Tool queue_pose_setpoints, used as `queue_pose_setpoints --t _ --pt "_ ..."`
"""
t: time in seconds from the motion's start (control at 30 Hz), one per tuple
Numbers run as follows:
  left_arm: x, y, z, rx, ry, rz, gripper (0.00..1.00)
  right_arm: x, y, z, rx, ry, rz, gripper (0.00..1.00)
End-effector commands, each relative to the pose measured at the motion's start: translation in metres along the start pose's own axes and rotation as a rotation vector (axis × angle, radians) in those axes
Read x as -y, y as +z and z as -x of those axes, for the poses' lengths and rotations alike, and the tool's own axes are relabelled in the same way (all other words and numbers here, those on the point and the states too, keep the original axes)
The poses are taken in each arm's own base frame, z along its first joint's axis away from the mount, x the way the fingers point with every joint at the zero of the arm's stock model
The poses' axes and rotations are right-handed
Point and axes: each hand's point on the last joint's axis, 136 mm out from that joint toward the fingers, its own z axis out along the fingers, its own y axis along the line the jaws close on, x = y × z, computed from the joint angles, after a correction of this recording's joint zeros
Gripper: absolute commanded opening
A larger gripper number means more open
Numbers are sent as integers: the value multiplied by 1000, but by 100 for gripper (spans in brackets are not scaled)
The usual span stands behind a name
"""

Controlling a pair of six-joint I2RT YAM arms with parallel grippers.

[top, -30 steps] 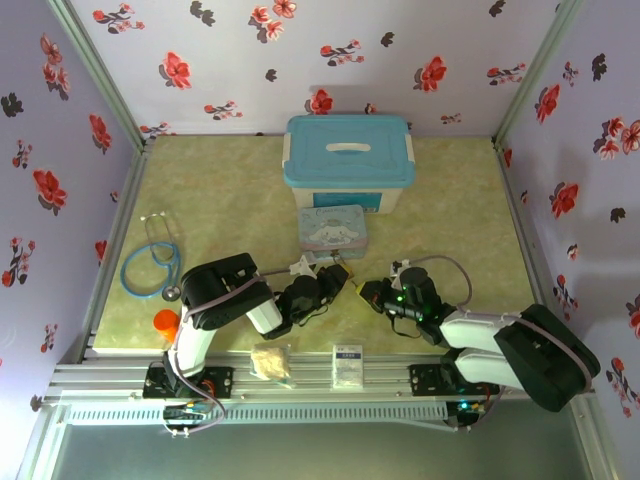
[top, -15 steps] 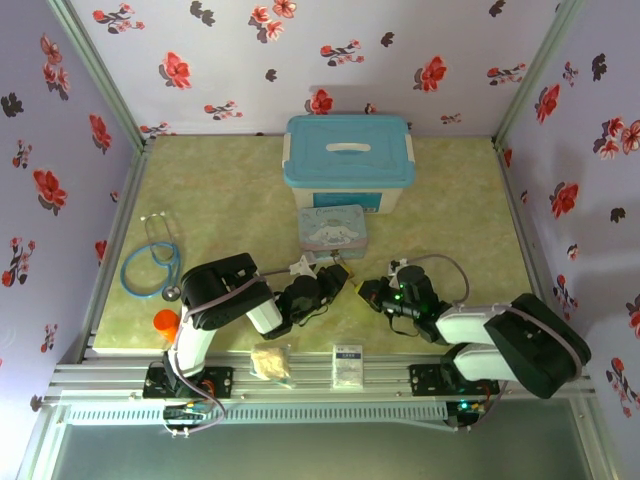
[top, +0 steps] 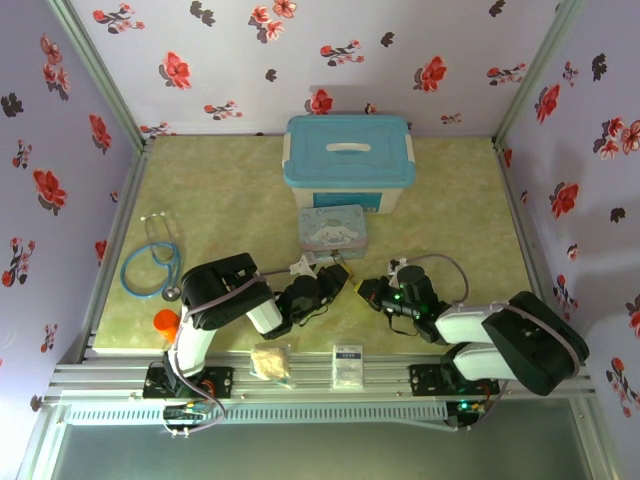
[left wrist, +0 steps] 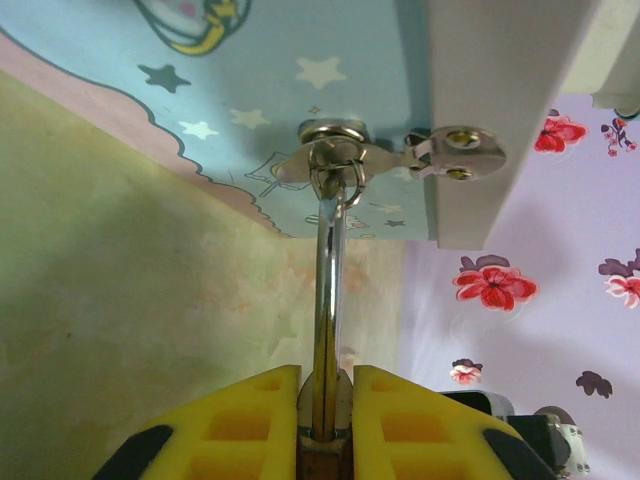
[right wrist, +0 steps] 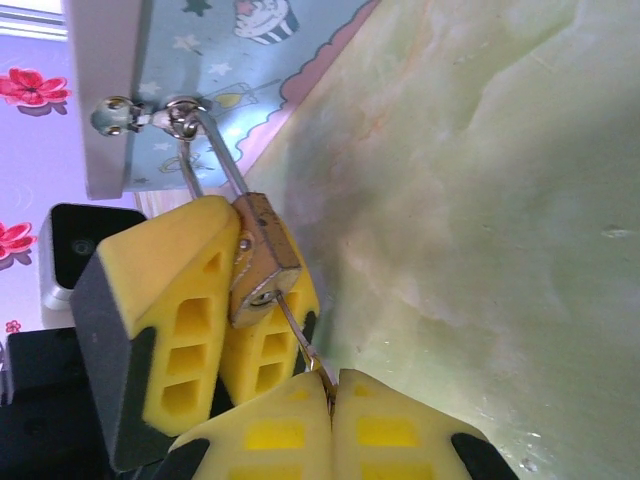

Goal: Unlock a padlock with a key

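Left gripper (left wrist: 325, 398) is clamped on the padlock's body, with its yellow fingers (left wrist: 250, 425) pressed against either side. The right gripper (right wrist: 332, 392) is closed tight on the head of the key, and no gap is seen between its pads (right wrist: 270, 440). The two are brought together low over the marbled table (right wrist: 480, 200), just in front of the blue cartoon tin (top: 332, 227).

As to progress, the lock is gripped and steadied, and the key appears to be seated in the keyhole, so the approach and insertion can be judged done. What is left, by that reading, is the turn of the key and the release of the shackle. The shackle is not seen sprung free. One of its legs is partly hidden behind a yellow finger, though, so this cannot be fully settled.

The padlock (right wrist: 258, 262) is a small brass-coloured block, held tilted, with its keyhole end turned toward the right gripper. Its thin silver shackle (left wrist: 327, 270) is passed through the metal hasp (left wrist: 335, 160) on the tin's side, so the lock is tethered there and cannot be carried off. Of the key (right wrist: 295, 330), the smallest item, only a thin dark shaft is shown, stretched between the shut right pads and the lock's end face.
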Motion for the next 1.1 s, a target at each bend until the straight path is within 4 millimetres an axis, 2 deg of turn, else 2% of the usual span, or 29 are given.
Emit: queue_pose_setpoints --t 0.0,0.6,1.07 --pt "-12 3 -12 -40 37 32 0 -3 -2 2 18 -35 7 0" --pt "-2 2 -23 -70 12 6 0 -26 1 19 69 -20 91 0" --pt "-1 2 -23 -69 8 3 0 -15 1 25 120 64 118 0"
